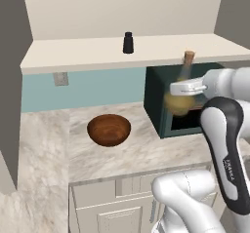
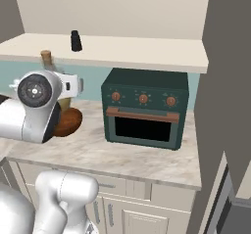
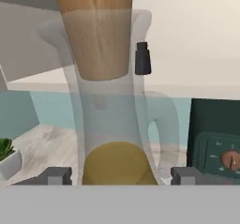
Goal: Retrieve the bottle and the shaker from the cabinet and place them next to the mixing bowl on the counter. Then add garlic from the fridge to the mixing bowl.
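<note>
One corked bottle held between the fingers; one shaker on the shelf, one bowl on the desk

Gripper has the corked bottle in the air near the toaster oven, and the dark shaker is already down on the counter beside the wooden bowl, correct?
Not quite. The gripper does hold the corked bottle up near the toaster oven, but the dark shaker is not on the counter: the left base view shows it standing on the shelf above, well away from the wooden bowl.
</note>
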